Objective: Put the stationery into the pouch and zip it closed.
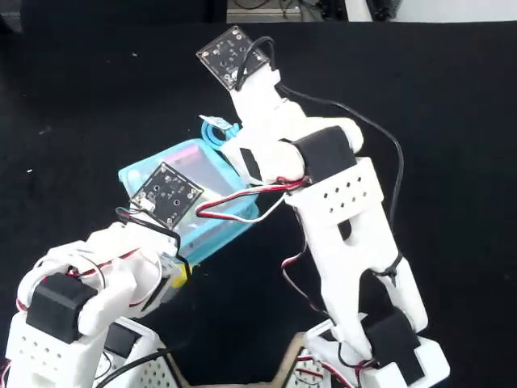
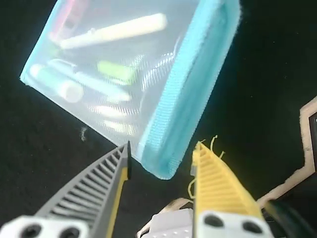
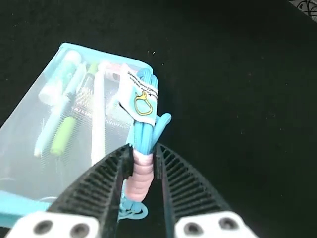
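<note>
Pouch (image 2: 124, 74) corner inside the wide left hand (image 2: 162, 148), its blue cord (image 3: 146, 129) tight in the right hand (image 3: 143, 148)

We read this as a robotics lab bench. Black-topped table (image 1: 452, 97); left arm (image 1: 81, 291) and right arm (image 1: 347, 218) in white printed plastic, with loose red, black and white wiring (image 1: 242, 202); bare circuit boards (image 1: 234, 55) on the wrists; plywood base plate (image 1: 283, 368) under the arms; dark cables (image 1: 266, 6) past the table's far edge
</note>
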You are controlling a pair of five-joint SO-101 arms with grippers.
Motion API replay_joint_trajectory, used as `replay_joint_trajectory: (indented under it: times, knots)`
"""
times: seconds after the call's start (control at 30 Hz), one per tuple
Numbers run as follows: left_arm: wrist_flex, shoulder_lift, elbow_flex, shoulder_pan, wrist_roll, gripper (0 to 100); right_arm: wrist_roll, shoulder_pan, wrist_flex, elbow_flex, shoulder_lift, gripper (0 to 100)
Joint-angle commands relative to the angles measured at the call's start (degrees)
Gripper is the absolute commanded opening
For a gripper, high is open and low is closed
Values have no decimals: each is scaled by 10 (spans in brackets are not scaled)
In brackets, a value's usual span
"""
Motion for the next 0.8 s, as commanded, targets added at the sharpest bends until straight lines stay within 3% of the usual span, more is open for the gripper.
replay_joint_trajectory:
  times: [0.0, 0.33, 0.53, 0.6, 0.73, 0.77]
  knots:
    - [3, 0, 12, -17, 5, 260, -3, -7, 12, -43, 0, 10]
    - [-99, 4, 95, -120, 5, 259, -2, -7, 23, -44, -3, 10]
    - [-106, 0, 83, -126, 5, 255, -4, -6, 24, -39, -3, 11]
    - [-106, 0, 73, -128, 5, 216, -5, -6, 35, -40, -3, 11]
    - [-106, 0, 51, -131, 5, 19, -5, -6, 58, -44, -4, 11]
    - [-105, 0, 45, -131, 5, 35, -5, -6, 62, -44, -4, 11]
